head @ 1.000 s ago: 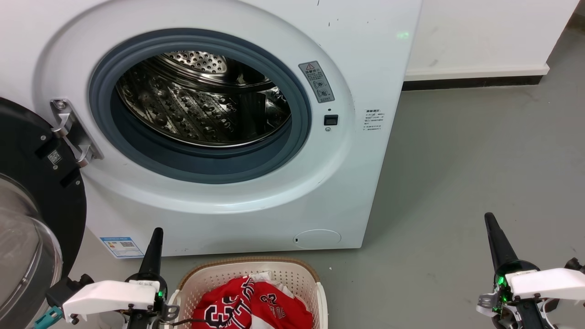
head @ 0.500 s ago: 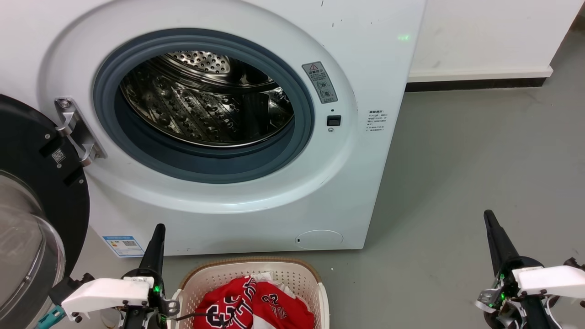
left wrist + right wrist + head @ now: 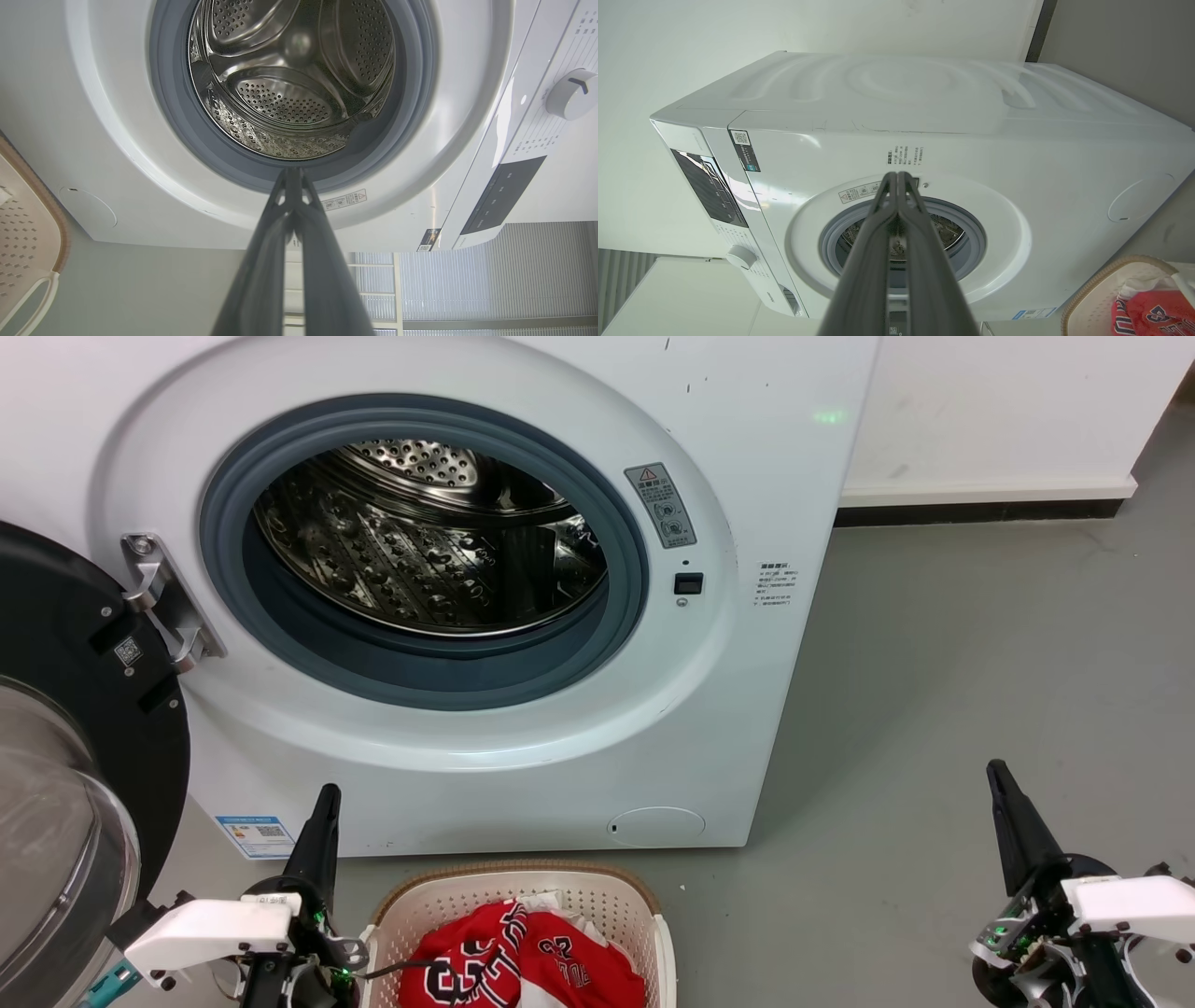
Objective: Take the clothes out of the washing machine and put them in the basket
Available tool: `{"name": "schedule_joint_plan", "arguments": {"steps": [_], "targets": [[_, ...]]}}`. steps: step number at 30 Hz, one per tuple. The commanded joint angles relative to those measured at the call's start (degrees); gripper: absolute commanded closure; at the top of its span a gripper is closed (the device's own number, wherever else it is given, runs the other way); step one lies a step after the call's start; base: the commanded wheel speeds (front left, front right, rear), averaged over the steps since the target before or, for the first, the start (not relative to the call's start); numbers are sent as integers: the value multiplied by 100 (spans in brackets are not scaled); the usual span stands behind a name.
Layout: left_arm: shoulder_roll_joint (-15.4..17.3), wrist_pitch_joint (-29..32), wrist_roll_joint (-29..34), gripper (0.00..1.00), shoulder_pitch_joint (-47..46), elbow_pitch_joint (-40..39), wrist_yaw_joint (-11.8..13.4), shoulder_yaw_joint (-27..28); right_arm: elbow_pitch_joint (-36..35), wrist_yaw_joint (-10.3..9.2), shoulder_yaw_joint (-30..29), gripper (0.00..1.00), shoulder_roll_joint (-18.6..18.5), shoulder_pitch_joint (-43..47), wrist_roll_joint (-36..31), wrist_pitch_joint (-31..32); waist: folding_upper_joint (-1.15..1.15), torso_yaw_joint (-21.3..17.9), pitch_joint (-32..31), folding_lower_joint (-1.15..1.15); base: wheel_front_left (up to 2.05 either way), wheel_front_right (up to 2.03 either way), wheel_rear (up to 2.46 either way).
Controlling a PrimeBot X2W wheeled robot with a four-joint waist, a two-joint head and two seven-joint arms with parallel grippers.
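Looking at the washing machine (image 3: 485, 775), how does it stand? asks the first.

Its black-rimmed glass door (image 3: 112, 709) is swung wide open to the left on its metal hinge (image 3: 168, 607), says the second; the grey rubber gasket (image 3: 420, 681) rings the mouth; past it the perforated steel drum (image 3: 420, 560) shows its shiny wall and paddles.

And the clothes?

The red jerseys (image 3: 551, 961) with black-and-white numbers lie bundled in the cream laundry basket (image 3: 597, 896); a bit of white cloth shows at the back of the bundle; the basket sits on the grey floor (image 3: 934, 663) just in front of the machine's lower front, at the bottom edge of the head view.

The left gripper?

The left gripper (image 3: 327, 795) is at the lower left, just beside the basket's left rim; its fingers are pressed together with nothing between them, and they point up at the machine's lower front; the left wrist view has the tips meeting before the gasket.

The right one?

The right gripper (image 3: 996, 773) hangs at the lower right over bare floor, well apart from basket and machine; its fingers too are closed tip to tip and carry nothing; the right wrist view confirms it.
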Motion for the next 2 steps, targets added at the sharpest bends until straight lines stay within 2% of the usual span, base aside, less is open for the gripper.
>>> {"name": "schedule_joint_plan", "arguments": {"steps": [1, 2], "targets": [[1, 36, -128, 100, -117, 26, -43, 30, 33, -4, -9, 100, 10, -136, 123, 47, 0, 5, -2, 0, 0, 0, 0], [1, 49, -164, 100, -119, 31, -50, 33, 35, -3, -12, 100, 10, -133, 164, 59, 0, 9, -3, 0, 0, 0, 0]]}}
